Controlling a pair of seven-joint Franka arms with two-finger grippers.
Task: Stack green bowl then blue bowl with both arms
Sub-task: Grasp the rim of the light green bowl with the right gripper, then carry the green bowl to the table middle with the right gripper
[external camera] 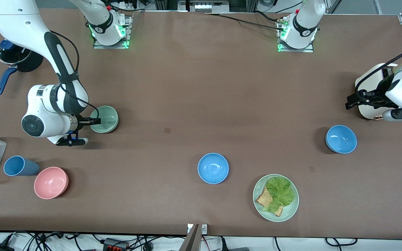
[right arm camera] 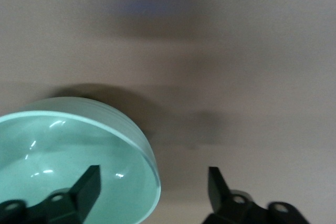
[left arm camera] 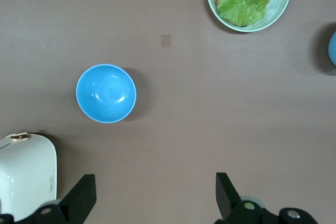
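1. The green bowl (external camera: 104,119) sits on the brown table (external camera: 194,90) toward the right arm's end. It looks like light, stiff glossy plastic with a thin rounded rim; it would likely slide if nudged sideways and tip if pressed on one edge. It seems unlikely to break.

2. The right gripper (right arm camera: 149,187) is low at this bowl, spread open. The right wrist view shows one finger over the bowl's inside and the other outside the wall, so the rim lies between them; nothing is clamped yet. A pinch across the rim wall is the sensible hold, since the smooth curved body offers no other purchase.

3. Two blue bowls match it in shape and size, glossy inside. One (external camera: 213,168) sits mid-table near the front camera, just beside the pale green plate (external camera: 275,198) of bread and lettuce. The other (external camera: 341,139) lies toward the left arm's end.

4. The left gripper (left arm camera: 152,195) waits in the air, wide open and empty, over bare table between that second blue bowl and a white toaster (left arm camera: 23,174).

5. A pink bowl (external camera: 51,182) and blue cup (external camera: 19,166) stand apart, near the right arm's end.
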